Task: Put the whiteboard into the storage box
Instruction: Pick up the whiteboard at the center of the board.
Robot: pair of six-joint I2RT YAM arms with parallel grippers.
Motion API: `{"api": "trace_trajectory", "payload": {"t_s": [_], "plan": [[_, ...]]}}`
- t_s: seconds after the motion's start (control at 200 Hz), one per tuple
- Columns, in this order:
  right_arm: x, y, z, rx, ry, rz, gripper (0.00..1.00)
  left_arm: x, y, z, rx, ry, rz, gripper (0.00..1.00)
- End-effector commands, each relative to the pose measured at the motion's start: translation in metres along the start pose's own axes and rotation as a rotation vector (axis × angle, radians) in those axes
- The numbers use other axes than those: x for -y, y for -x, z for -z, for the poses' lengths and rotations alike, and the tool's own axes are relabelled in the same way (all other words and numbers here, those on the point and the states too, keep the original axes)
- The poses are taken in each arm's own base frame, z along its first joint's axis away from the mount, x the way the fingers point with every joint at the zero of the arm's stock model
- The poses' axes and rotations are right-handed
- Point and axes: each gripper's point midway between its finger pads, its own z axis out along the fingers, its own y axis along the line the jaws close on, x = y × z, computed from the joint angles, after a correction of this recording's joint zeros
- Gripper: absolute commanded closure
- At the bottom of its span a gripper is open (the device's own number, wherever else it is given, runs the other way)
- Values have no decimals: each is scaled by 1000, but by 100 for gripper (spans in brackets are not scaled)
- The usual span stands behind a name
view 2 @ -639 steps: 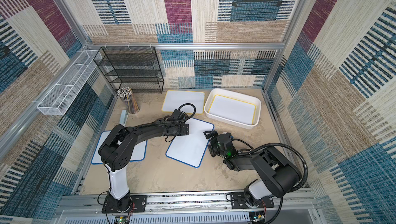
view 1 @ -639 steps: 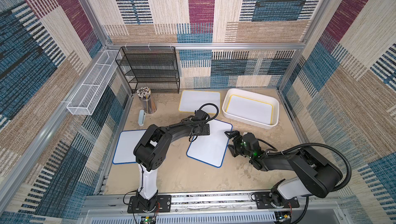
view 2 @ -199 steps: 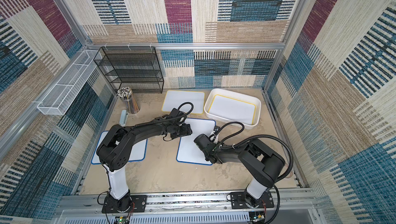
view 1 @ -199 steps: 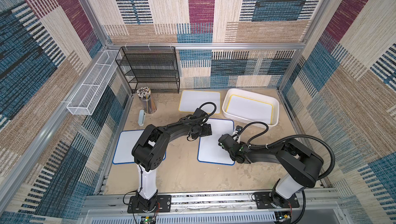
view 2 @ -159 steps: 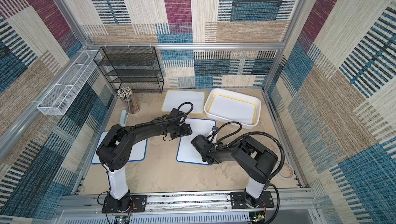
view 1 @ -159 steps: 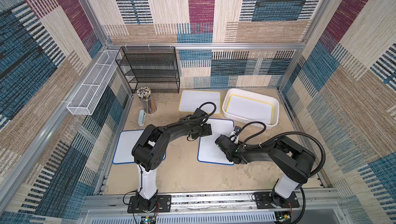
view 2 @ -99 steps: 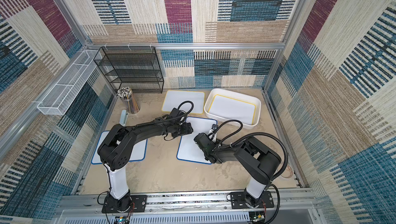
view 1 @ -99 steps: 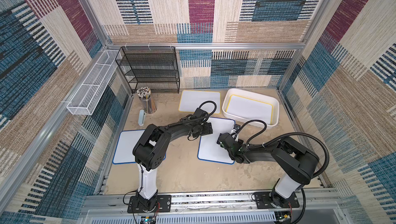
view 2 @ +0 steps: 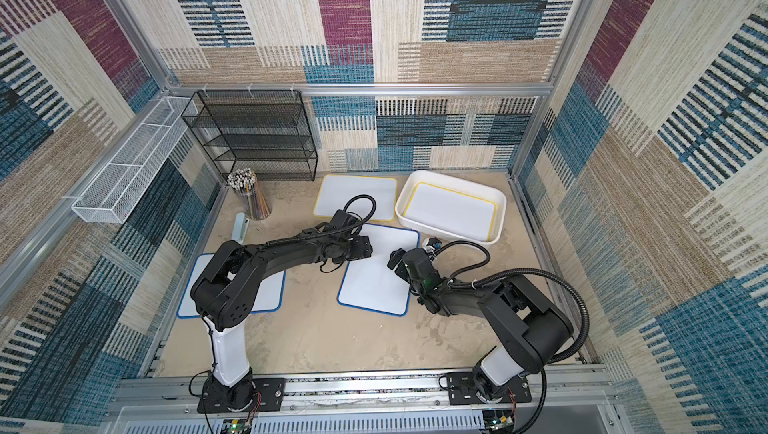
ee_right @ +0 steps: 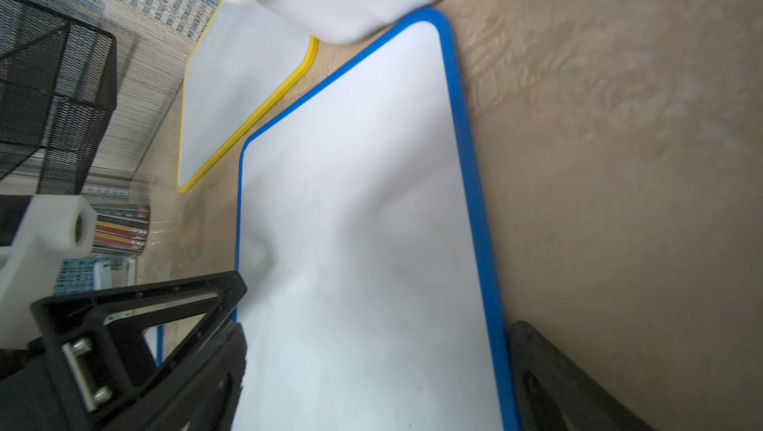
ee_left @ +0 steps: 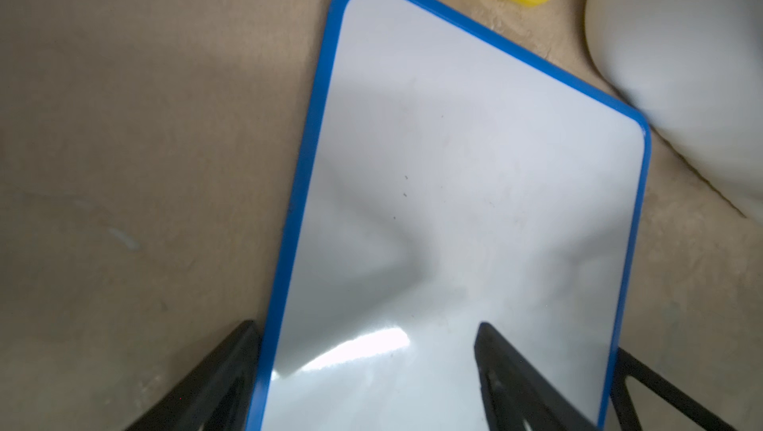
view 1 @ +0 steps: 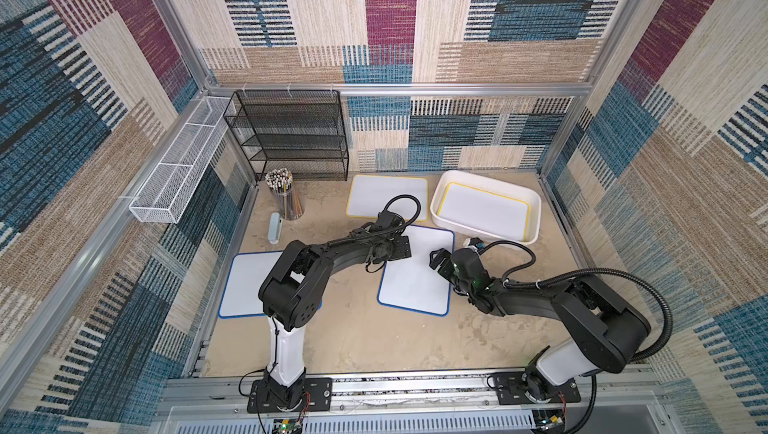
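1. Left wrist view: left gripper [ee_left: 365, 323] is standing with jaws well apart, clamping nothing. One finger [ee_left: 214, 379] is showing just outside the rim of the blue board [ee_left: 475, 160], the other [ee_left: 512, 371] over its white face. Whether either is touching it cannot be told.
2. In both top views the blue board [view 1: 415, 282] is lying on the table [view 1: 353, 340], white face up, outside the box [view 1: 478, 229]. Its far right corner is sitting just beside the box's near wall; contact there is not clear.
3. In both top views the left gripper [view 1: 398, 248] is hovering at that board's far left corner, and the right gripper [view 1: 440, 261] at its right edge, close to the box.
4. Right wrist view: right gripper [ee_right: 377, 323] is gaping wide, holding nothing. The blue board's [ee_right: 363, 202] white face is filling the gap between the fingers. One finger [ee_right: 553, 379] is lying beyond the blue rim, over bare table.
5. Box is sitting at the table's far right. An inner board [view 1: 484, 211], yellow-rimmed, is lying flat inside it.
6. Yellow board [view 1: 386, 195] is lying on the table left of the box, just beyond the blue board.
7. Side board [view 1: 245, 282], also blue-rimmed, is lying at the left, partly hidden under the left arm.
8. Rack [view 1: 291, 137] is standing against the back wall, with a cup [view 1: 286, 203] of pencils just in front.
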Motion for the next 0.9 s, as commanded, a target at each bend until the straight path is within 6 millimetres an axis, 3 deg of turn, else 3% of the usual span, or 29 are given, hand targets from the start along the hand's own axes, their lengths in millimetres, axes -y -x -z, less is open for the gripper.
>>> {"api": "trace_trajectory", "payload": {"t_s": [0.0,0.396,0.716,0.897], "plan": [[-31,-61,14,-396,151,-188,0,-22,-95,-4,-393,41,94,16],[11,-51,22,-381,28,-418,0,-21,-93,-1,-383,41,91,16],[19,-50,26,-375,45,-485,0,-21,-91,0,-377,42,88,16],[12,-35,33,-311,83,-449,0,-20,-91,1,-376,42,88,16]]}}
